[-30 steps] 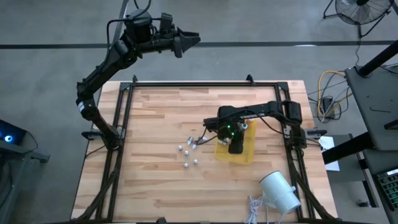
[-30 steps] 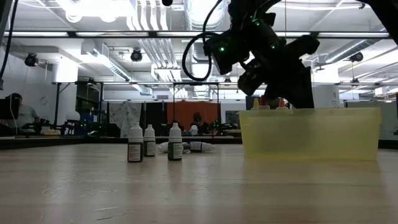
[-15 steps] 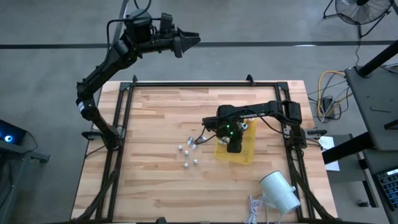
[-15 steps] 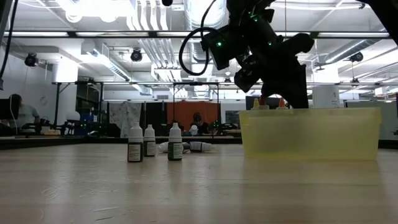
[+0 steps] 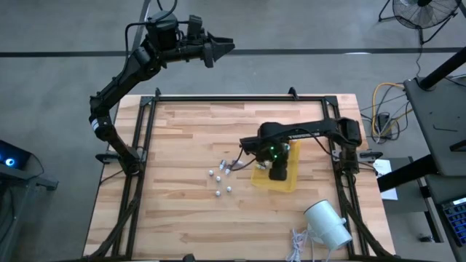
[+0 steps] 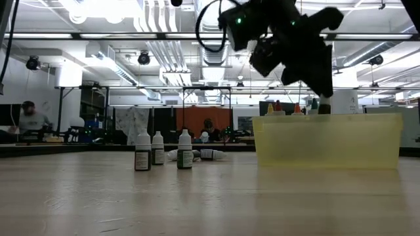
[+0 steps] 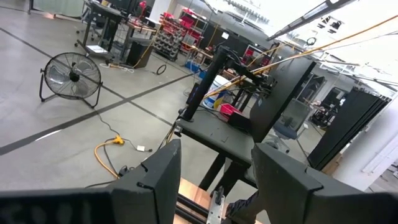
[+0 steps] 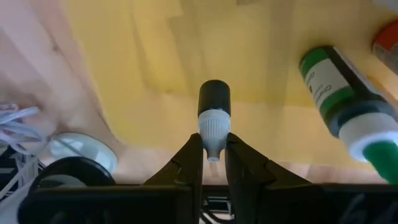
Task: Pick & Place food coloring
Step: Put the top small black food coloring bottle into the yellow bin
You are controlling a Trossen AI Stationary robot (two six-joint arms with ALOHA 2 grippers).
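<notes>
A yellow see-through tray sits right of the table's middle. My right gripper points down over it, shut on a small dark food coloring bottle. A green-topped bottle stands on the tray floor beside it. In the low view, colored tops show above the tray's rim. Four more bottles stand upright on the wood, left of the tray. My left gripper is open, raised beyond the table's far edge. My right gripper pinches the bottle's white cap between its two fingers, coming from above and pointing down. The dark body hangs below the fingers over the tray floor. I cannot tell whether the bottle's bottom touches the floor.
Several small whitish vials dot the wood left of the tray, with a few lying bottles by its left edge. A big white cylinder and a white cable lie at the near right corner.
My right gripper has shifted a little toward the table's right edge over the tray, and in the low view the arm has risen and tipped steeper. Its fingers stay over the tray. The left arm has kept still.
</notes>
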